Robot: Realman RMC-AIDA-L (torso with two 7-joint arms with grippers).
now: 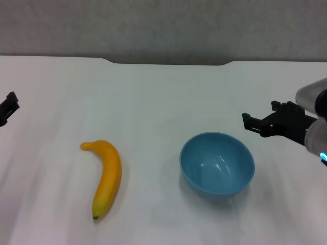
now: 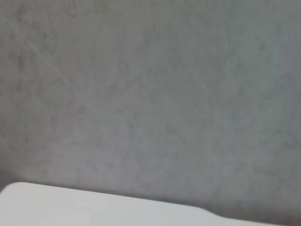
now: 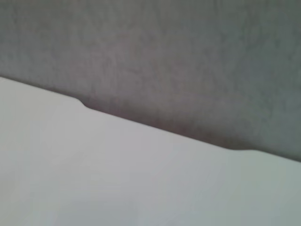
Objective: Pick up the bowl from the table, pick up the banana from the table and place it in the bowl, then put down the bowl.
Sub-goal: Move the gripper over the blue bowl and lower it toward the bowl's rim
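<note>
The white table fills the head view, a shallow notch in its far edge against a grey wall; the light-blue bowl sits upright right of centre, nothing in it; the banana lies well apart to its left, dark tip nearest; the right gripper hovers just right of and beyond the bowl, fingers parted, holding nothing; the left gripper shows at the far left edge, whether open or closed cannot be told.
</note>
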